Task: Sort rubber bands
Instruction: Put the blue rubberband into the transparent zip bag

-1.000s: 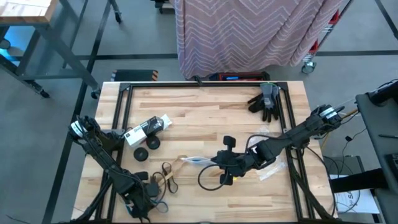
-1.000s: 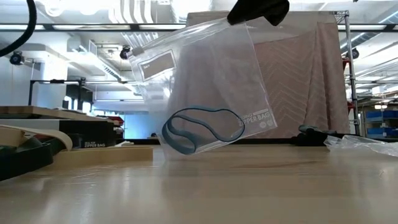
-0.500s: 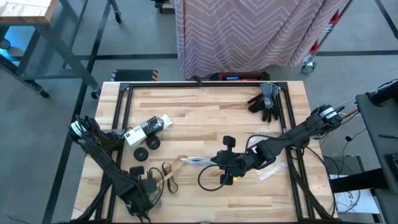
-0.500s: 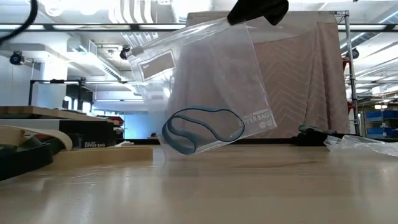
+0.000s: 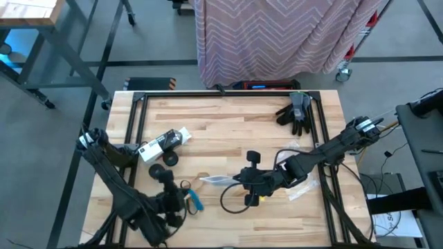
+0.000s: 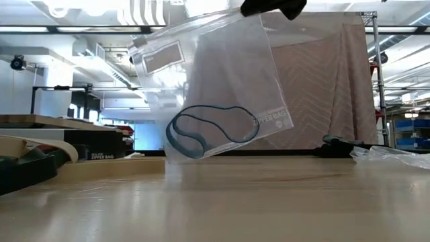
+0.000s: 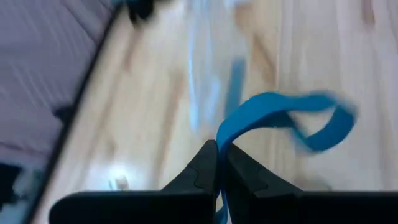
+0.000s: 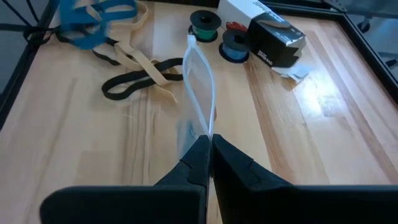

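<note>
My left gripper (image 5: pixel 185 200) is near the table's front left, shut on a blue rubber band (image 7: pixel 283 118) raised above the wood. Below and beside it, black and tan rubber bands (image 8: pixel 140 71) lie in a loose pile on the table. My right gripper (image 5: pixel 242 178) is at the table's middle, shut on a clear plastic bag (image 6: pixel 215 81). The bag hangs from it with another blue band (image 6: pixel 211 128) lying in its lower end. My left gripper pinches one strand of the blue band (image 7: pixel 225 140) between its two shut fingers, which slant downward. The rest of the loop curls out past the fingertips, slack and clear of the table. My right gripper pinches the bag's upper edge (image 8: pixel 205 127) near one corner, between its two fingers and from above. The bag hangs tilted below the fingers.
A black and white box (image 5: pixel 164 142) and small spools (image 5: pixel 169 158) lie at the left middle. Dark gloves (image 5: pixel 296 111) lie at the far right. A second clear bag (image 5: pixel 301 191) lies under my right arm, with a black cable loop (image 5: pixel 228 200) near it.
My left gripper has shut on the blue band at the pile, then risen and tipped up from pointing down, drawing toward the bag. The band has come off the table with it. The bag in my right gripper has swung slightly.
</note>
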Tool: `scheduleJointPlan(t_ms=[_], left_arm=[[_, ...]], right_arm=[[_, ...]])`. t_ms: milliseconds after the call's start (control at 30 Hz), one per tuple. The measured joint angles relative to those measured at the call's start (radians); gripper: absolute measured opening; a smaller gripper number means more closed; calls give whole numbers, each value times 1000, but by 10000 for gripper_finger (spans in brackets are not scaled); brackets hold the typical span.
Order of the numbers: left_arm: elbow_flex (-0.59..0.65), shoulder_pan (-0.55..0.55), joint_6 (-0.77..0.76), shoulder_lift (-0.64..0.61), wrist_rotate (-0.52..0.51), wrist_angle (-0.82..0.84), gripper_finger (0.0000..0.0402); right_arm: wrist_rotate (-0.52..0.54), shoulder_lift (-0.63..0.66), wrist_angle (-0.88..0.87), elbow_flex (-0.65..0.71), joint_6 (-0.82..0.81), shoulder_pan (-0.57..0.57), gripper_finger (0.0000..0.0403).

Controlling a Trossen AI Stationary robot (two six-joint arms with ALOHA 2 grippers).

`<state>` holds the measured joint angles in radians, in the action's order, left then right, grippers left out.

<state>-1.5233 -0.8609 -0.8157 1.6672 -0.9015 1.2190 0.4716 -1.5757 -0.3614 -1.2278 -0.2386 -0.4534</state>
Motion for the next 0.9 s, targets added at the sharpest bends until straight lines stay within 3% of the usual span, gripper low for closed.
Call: scheduleJointPlan(t_ms=[67, 467, 900], left_arm=[[-16, 24, 39, 0, -48, -24, 0], [-34, 203, 156, -1, -108, -33, 0], [-34, 240, 284, -12, -243, -52, 0]], right_arm=[[0, 0, 10, 0, 10, 0, 0], [0, 0, 50, -1, -26, 0, 0], [0, 0, 57, -1, -172, 30, 0]])
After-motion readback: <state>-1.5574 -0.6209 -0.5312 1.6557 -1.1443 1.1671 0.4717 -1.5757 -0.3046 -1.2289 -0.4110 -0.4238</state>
